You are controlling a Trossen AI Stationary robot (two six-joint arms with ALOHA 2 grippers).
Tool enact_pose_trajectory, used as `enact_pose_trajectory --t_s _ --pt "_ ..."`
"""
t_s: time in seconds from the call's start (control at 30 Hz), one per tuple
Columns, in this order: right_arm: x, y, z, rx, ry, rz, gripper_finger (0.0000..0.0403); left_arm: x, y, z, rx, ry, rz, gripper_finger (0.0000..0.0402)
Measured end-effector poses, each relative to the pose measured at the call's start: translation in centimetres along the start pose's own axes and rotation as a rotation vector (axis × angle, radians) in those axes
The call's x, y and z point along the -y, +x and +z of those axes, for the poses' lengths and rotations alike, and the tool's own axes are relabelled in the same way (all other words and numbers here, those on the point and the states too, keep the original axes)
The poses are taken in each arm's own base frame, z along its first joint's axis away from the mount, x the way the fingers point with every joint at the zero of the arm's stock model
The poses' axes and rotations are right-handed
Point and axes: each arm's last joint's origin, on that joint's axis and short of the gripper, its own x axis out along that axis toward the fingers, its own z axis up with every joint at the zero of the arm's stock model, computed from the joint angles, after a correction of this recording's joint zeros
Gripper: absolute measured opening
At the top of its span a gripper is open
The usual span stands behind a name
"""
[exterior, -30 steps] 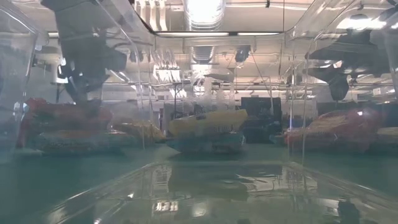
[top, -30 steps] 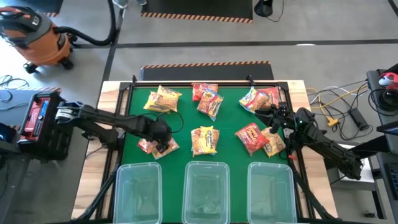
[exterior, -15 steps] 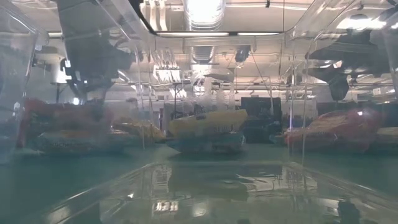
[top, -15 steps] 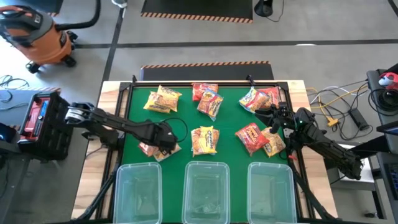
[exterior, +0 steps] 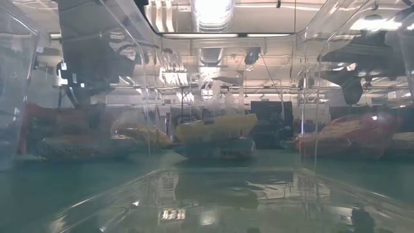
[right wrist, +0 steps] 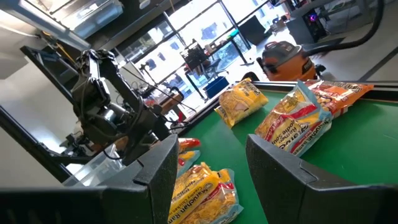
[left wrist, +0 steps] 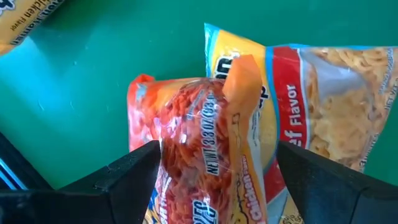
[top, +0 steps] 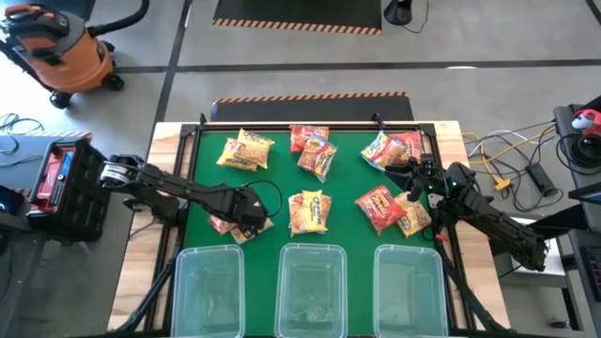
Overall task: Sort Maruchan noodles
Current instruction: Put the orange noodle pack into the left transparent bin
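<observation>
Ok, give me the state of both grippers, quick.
Left gripper: open, fingers astride an orange noodle packet, not closed on it.
Right gripper: open, holding nothing.

Three clear plastic tubs stand in a row along the near edge of the green mat: left tub; middle tub; right tub; an orange shop vacuum sits on the floor past the table's far left corner; a red and black case rests beside the left edge; cables trail on the right.
</observation>
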Motion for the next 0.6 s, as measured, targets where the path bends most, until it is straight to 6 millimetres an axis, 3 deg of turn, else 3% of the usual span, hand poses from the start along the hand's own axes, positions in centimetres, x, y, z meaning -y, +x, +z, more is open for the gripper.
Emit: enact_pose_trajectory --t_s 0.6 --pt "0.0 0.0 0.0 0.0 0.0 0.0 0.0178 -1.0 1.5 -1.0 0.018 -0.001 0.122 0.0304"
